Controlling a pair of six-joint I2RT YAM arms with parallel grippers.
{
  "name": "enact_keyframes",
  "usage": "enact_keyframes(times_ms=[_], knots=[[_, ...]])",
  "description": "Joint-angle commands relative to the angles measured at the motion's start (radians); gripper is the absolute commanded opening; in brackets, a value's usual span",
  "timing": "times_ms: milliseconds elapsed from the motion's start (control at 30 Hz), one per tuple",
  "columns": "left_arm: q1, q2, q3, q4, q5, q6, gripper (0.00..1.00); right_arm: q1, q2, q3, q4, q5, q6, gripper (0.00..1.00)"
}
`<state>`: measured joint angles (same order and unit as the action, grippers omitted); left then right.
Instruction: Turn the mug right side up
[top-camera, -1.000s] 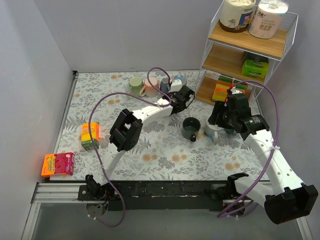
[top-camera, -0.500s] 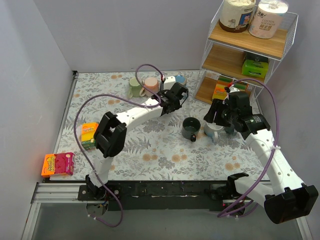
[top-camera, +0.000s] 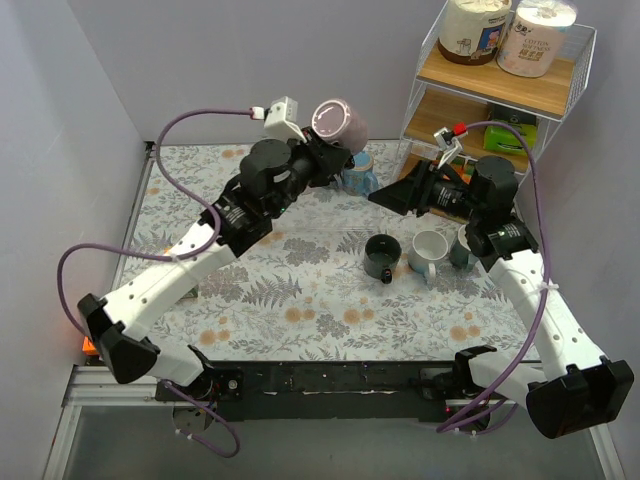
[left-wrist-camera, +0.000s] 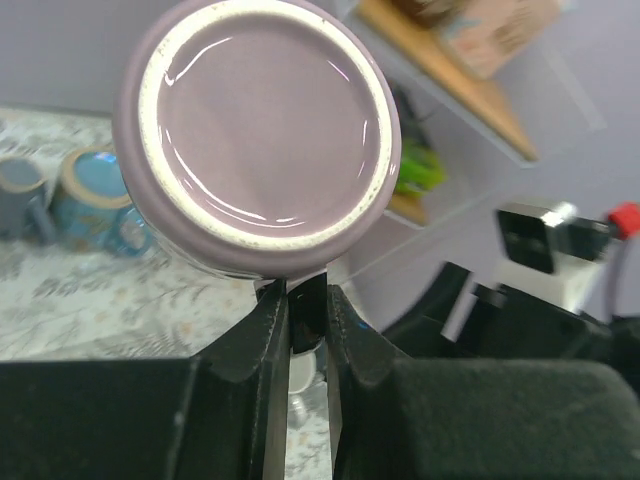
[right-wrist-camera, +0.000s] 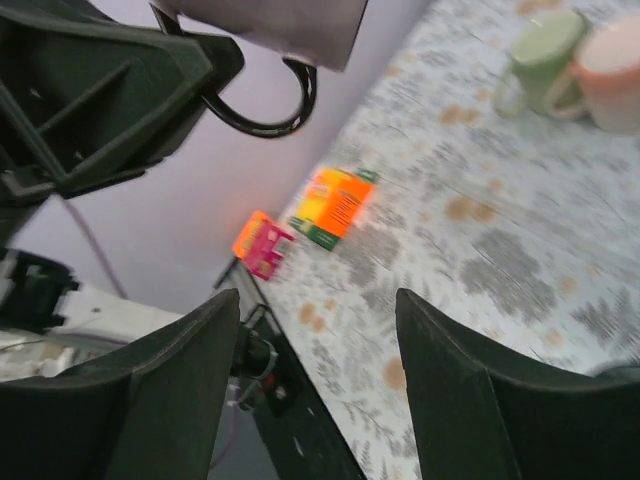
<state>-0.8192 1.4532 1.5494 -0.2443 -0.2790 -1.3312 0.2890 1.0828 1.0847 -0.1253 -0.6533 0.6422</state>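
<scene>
Pinching glossy mauve ceramic mug (left-wrist-camera: 265, 130) by its handle (right-wrist-camera: 262, 127) in left gripper (left-wrist-camera: 303, 300), base facing wrist; holding right gripper (top-camera: 385, 196) spread just rightward.

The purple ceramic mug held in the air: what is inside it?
Only the glazed underside of the purple ceramic mug shows, the left gripper shut on its handle. Its opening points away, so the inside is hidden.
</scene>
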Motion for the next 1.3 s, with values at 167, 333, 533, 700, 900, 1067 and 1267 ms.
enact_keyframes(times_ms=[167, 333, 533, 700, 900, 1067, 1267], knots=[[0.005, -0.185, -0.041, 0.414, 0.337, 0.073, 0.00, -0.001, 0.078, 0.014, 1.008, -0.302, 0.560, 0.74], [0.005, -0.195, -0.048, 0.493, 0.411, 0.060, 0.00, 0.004, 0.204, 0.072, 1.292, -0.293, 0.799, 0.74], [0.005, -0.185, -0.058, 0.530, 0.480, 0.058, 0.00, 0.013, 0.318, 0.155, 1.533, -0.244, 0.971, 0.71], [0.005, -0.166, -0.063, 0.548, 0.478, 0.066, 0.00, 0.024, 0.327, 0.158, 1.515, -0.220, 0.964, 0.70], [0.005, -0.155, -0.072, 0.565, 0.446, 0.092, 0.00, 0.033, 0.351, 0.144, 1.618, -0.166, 1.054, 0.65], [0.005, -0.140, -0.078, 0.570, 0.455, 0.090, 0.00, 0.041, 0.364, 0.161, 1.601, -0.155, 1.059, 0.51], [0.005, -0.139, -0.103, 0.573, 0.451, 0.098, 0.00, 0.049, 0.368, 0.126, 1.610, -0.111, 1.105, 0.10]])
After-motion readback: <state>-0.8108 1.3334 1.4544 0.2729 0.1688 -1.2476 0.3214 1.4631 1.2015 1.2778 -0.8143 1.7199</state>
